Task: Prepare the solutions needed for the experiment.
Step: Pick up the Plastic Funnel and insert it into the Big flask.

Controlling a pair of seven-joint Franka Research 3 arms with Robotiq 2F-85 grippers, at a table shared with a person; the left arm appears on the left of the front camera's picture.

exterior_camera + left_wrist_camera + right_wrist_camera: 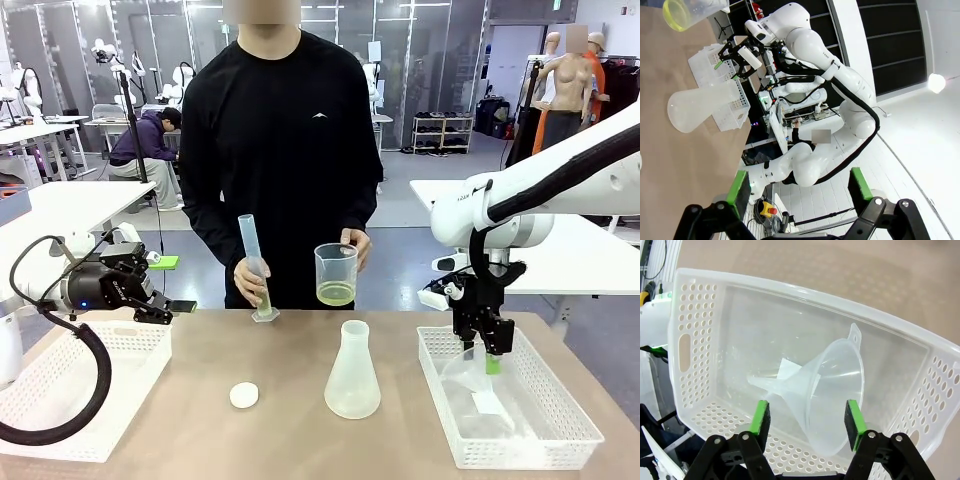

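Observation:
The solutions show as a shallow yellow-green layer in a clear beaker [336, 275] that the person holds up in one hand at the far table edge, also seen as the beaker [677, 10] in the left wrist view. The other hand steadies a tall measuring cylinder [255, 268] with a little of the same liquid at its foot. My right gripper [481, 352] is down in the right basket [695, 315], open, with its green pads [760, 417] either side of a clear funnel [832, 390] lying there. My left gripper [799, 200] hovers open and holds nothing above the left basket [90, 400].
An empty conical flask [352, 372] stands mid-table, with a small white cap [243, 395] to its left. The flask [700, 102] also appears in the left wrist view. A slip of paper [787, 369] lies under the funnel. The person stands close behind the far edge.

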